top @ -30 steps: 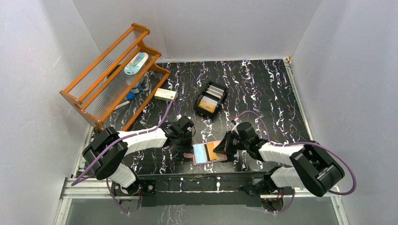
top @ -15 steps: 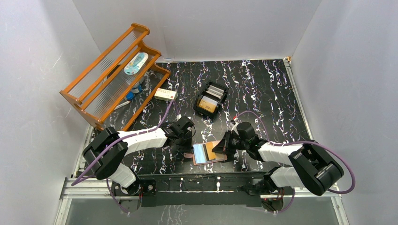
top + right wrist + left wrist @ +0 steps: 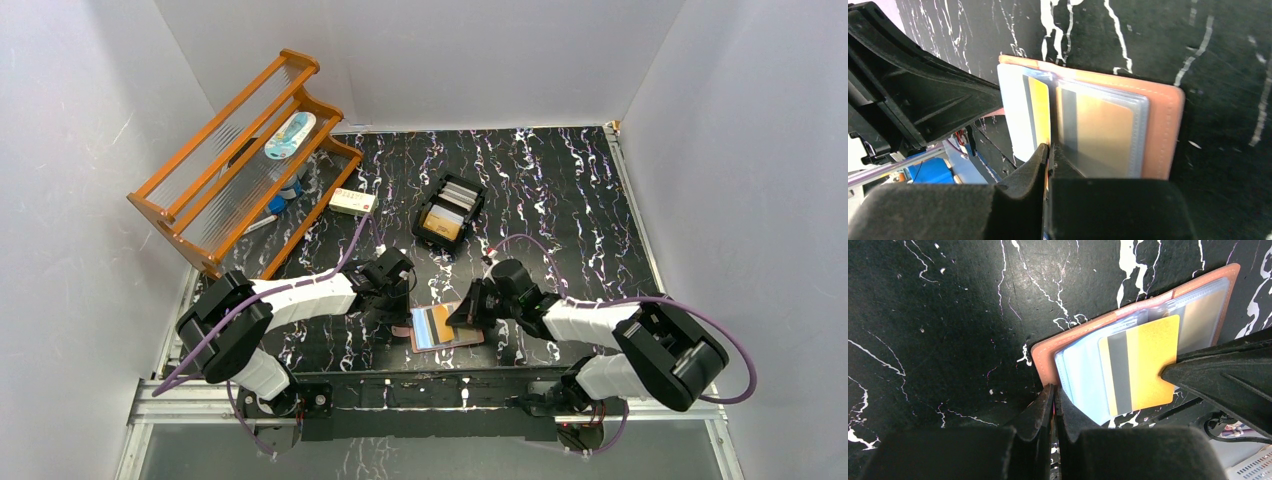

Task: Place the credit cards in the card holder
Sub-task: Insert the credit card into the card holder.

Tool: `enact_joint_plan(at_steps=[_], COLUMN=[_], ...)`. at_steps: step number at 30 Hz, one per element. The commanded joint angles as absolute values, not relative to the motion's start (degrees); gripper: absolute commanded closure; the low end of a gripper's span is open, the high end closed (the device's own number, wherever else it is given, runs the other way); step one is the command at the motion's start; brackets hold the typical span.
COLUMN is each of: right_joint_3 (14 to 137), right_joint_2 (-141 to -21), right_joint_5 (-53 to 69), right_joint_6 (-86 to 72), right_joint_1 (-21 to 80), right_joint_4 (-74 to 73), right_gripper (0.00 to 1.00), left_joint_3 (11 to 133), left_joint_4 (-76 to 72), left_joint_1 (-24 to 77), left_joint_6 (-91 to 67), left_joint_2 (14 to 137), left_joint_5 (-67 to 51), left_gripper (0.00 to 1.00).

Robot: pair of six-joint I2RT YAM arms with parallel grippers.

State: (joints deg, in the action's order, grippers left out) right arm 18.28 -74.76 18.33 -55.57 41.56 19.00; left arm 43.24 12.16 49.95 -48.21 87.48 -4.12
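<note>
While the card holder (image 3: 447, 331) lies open on the marbled table (image 3: 560, 190), just ahead of the two arm bases, we find the right gripper (image 3: 1049, 148) clamped on the edge of a gold card (image 3: 1152, 361). That card rests across the holder's clear sleeves (image 3: 1080, 381). We note the left gripper (image 3: 1053, 391) closed tight at the holder's corner; whether it pinches the leather we cannot tell. Further credit cards (image 3: 446, 224) stand in the black tray (image 3: 476, 200), well behind the holder.
</note>
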Motion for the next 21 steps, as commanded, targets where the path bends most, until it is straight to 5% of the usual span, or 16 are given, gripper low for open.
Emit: enact_joint_plan(at_steps=[1,15,21], right_joint_3=[22.6,29.1,29.8], right_joint_2=[-76.8,-74.0,-76.9], right_joint_5=[16.6,7.4,8.9], right_joint_6=[-55.7,-50.3,-51.2], right_joint_1=[43.8,46.9,48.4], right_joint_4=[17.8,3.5,6.4], right_gripper=[0.93,0.71,0.7], left_joint_3=[41.2,41.0,41.0], left_joint_4=[11.4,11.7,11.6], left_joint_1=[50.7,50.8,50.8], left_joint_6=[-48.6,-48.9,-49.0], left_joint_2=[91.7,90.6,90.9], left_joint_5=[-3.1,-2.5,-2.6], left_gripper=[0.96,0.96,0.97])
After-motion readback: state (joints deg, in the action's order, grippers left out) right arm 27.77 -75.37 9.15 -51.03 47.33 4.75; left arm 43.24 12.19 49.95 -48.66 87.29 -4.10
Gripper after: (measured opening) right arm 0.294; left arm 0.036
